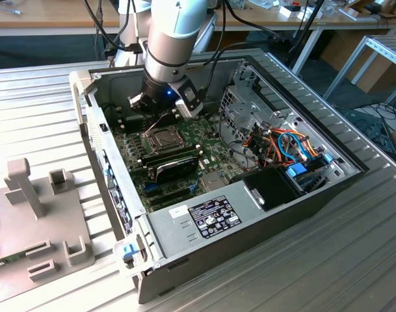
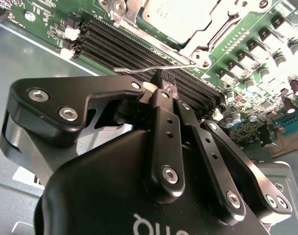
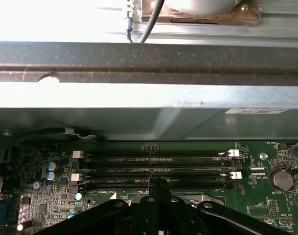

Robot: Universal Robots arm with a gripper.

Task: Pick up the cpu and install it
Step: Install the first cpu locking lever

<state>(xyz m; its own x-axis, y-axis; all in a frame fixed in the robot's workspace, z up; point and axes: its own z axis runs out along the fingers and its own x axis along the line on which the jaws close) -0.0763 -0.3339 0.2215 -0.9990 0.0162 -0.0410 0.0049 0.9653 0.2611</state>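
The cpu [image 2: 175, 17], a flat square chip with a dull silver-grey top, lies in the motherboard socket [image 1: 160, 138] with the hinged metal frame around it. My gripper [image 2: 163, 84] hangs just above the board beside the socket, over the black memory slots [image 3: 153, 171]. Its fingers are pressed together, and I see nothing between them in either wrist view. The socket's thin wire lever [image 2: 134, 70] runs right past the fingertips. In the exterior view the gripper [image 1: 157, 118] sits at the far side of the socket, inside the open computer case [image 1: 87, 110].
A black shrouded part [image 1: 175, 166] lies just in front of the socket. The power supply [image 1: 204, 218] fills the case's near end, and a drive cage [image 1: 246, 110] with coloured cables [image 1: 292, 146] stands on the exterior view's right. A grey fixture [image 1: 28, 188] sits outside the case on the left.
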